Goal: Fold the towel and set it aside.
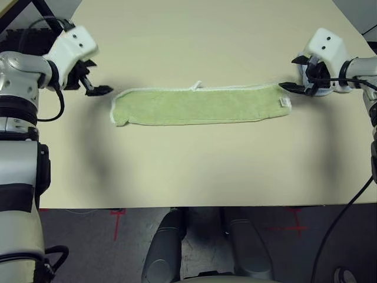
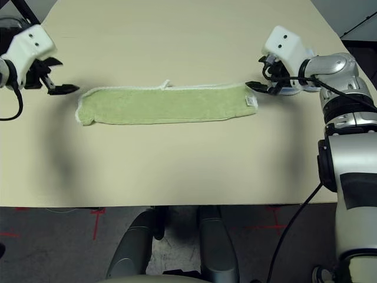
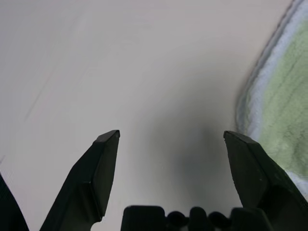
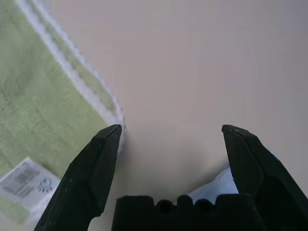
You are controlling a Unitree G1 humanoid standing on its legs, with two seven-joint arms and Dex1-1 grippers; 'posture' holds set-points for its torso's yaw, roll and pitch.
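The green terry towel [image 1: 200, 106] lies as a long narrow band across the desk [image 1: 194, 177], its white label [image 1: 285, 102] at three o'clock, probably because it has been folded lengthwise. The left pincer [image 3: 172, 132], at the nine o'clock end, and the right pincer [image 4: 172, 127], at three o'clock, are both spread wide and grasping nothing, perhaps placed there for shortening the strip next.
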